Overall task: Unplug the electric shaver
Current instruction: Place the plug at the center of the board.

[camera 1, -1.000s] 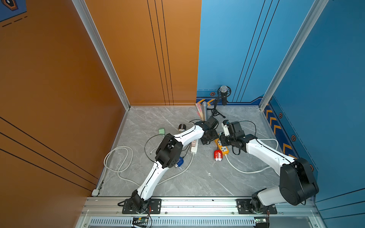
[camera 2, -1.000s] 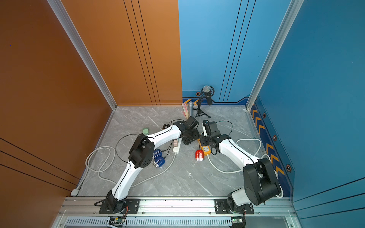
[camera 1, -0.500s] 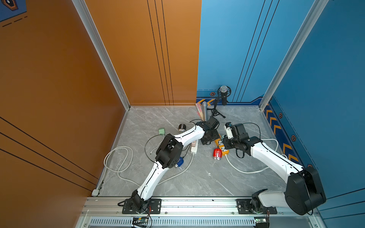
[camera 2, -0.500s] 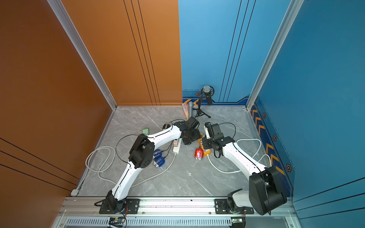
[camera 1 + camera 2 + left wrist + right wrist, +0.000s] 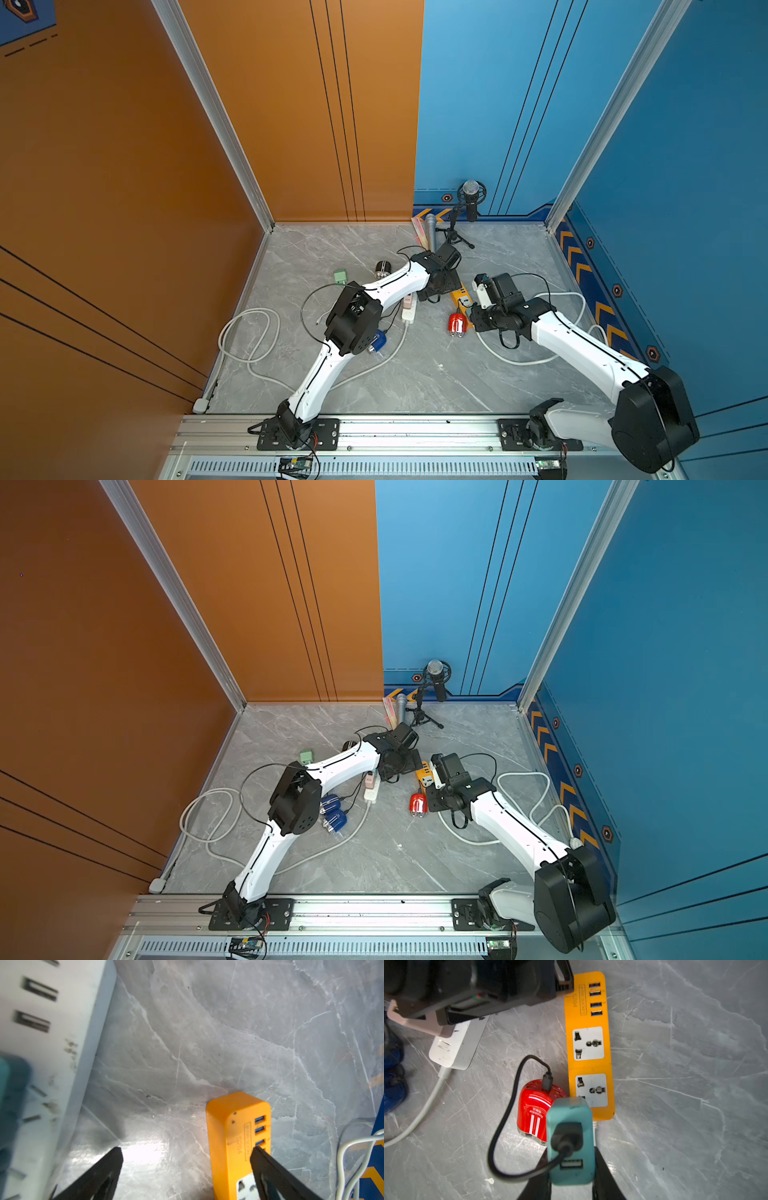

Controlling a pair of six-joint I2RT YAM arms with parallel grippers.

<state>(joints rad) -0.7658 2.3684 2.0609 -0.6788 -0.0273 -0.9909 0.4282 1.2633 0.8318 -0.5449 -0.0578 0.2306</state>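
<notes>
Fingers of R gripper are clenched on teal adapter; L gripper is spread wide, grasping nothing, one finger over orange strip at its USB end. Strip should be steadied by L while adapter, judged already out of its socket, is drawn straight up, so red shaver, lying just beside strip at its 6 o'clock in both top views, isn't dragged by black cable. No true containers are seen: white strip, at shaver's 9 o'clock, carries pink plug; orange strip's two sockets look empty.
</notes>
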